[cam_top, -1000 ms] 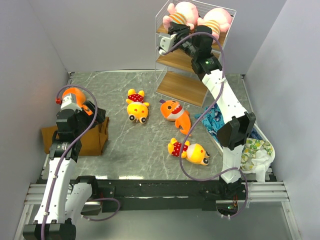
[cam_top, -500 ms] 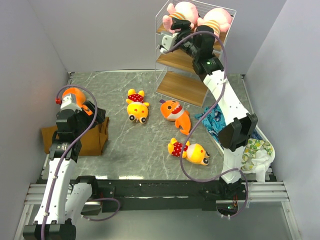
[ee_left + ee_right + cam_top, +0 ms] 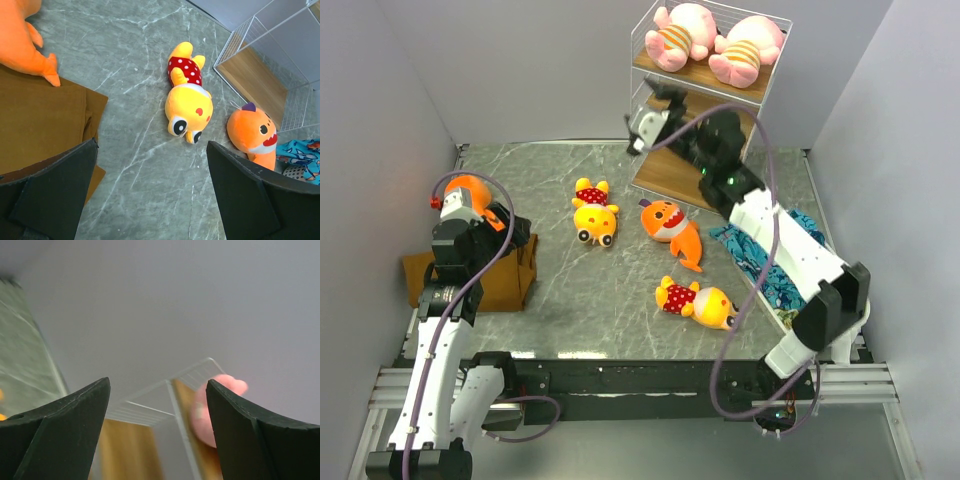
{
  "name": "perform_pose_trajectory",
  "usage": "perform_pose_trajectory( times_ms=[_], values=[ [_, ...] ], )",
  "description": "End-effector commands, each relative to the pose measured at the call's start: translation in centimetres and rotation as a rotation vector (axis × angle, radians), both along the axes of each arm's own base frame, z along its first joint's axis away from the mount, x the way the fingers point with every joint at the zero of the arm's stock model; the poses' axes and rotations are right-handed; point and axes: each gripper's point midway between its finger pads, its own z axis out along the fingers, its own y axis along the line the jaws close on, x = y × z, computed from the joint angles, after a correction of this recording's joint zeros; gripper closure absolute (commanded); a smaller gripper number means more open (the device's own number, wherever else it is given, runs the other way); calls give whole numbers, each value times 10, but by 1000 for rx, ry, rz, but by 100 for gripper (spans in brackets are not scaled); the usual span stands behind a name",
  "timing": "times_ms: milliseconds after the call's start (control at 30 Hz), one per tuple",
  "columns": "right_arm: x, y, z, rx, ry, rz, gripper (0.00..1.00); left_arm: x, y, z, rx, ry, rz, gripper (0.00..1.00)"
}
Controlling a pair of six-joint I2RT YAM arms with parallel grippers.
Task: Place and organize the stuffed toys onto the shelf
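While the right arm (image 3: 790, 250) stretches from its base at the near right corner of the surface (image 3: 560, 290) diagonally up and away, its wrist is raised about level with the middle board of the shelf (image 3: 665, 178). Its jaws stand released, spread wide with nothing between them, just off the shelf's front left post. The left arm (image 3: 445, 330) is folded upright at the left edge, its wrist above the brown cloth (image 3: 45, 125). Its jaws are likewise wide apart and empty, tilted slightly down and facing out over the surface. The shelf stands at the far right of the surface, and its top board carries the two pink toys (image 3: 678, 35) in orange-striped shirts, lying side by side. One orange fish toy (image 3: 20, 40) lies on the brown cloth by the left arm's wrist. The other orange fish (image 3: 670, 228) rests on the surface just in front of the shelf's lowest board. One yellow toy in a red dotted shirt (image 3: 593, 212) lies left of that fish, head toward the near edge. The second yellow toy (image 3: 700, 303) lies on its side nearer the near edge. A blue patterned cloth (image 3: 760, 255) is spread beneath the right arm.
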Motion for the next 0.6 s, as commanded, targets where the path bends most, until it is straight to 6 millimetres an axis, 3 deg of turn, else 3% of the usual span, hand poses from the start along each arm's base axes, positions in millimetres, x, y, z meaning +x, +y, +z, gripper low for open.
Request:
perform_pose_trajectory(
  times_ms=[0, 100, 167, 233, 267, 300, 333, 367, 400, 467, 500, 567],
  values=[
    [-72, 13, 28, 296, 60, 118, 15, 2, 3, 11, 13, -41, 15, 4],
    [-107, 29, 6, 485, 282, 197, 16, 2, 4, 11, 13, -41, 23, 3],
    [-114, 34, -12, 624, 472, 184, 19, 2, 5, 11, 15, -37, 29, 3],
    [-123, 42, -44, 686, 637, 125, 22, 2, 6, 12, 14, -39, 34, 3],
    [-119, 37, -56, 797, 737, 55, 23, 2, 5, 11, 15, -39, 30, 3],
    [-118, 39, -86, 791, 837, -16, 25, 2, 4, 11, 14, -39, 24, 3],
    [-120, 41, -102, 798, 903, -54, 27, 2, 4, 10, 13, -36, 24, 3],
    [-118, 39, -116, 830, 971, -103, 27, 3, 4, 10, 13, -34, 23, 3],
    [-117, 35, -147, 784, 1038, -199, 27, 3, 4, 9, 13, -31, 23, 3],
    [-114, 25, -179, 831, 1128, -338, 25, 3, 4, 9, 10, -30, 24, 3],
    [-110, 10, -208, 821, 1147, -495, 24, 4, 4, 9, 12, -30, 25, 3],
    [-107, -7, -233, 958, 1200, -673, 23, 4, 5, 8, 13, -27, 29, 4]
  ],
)
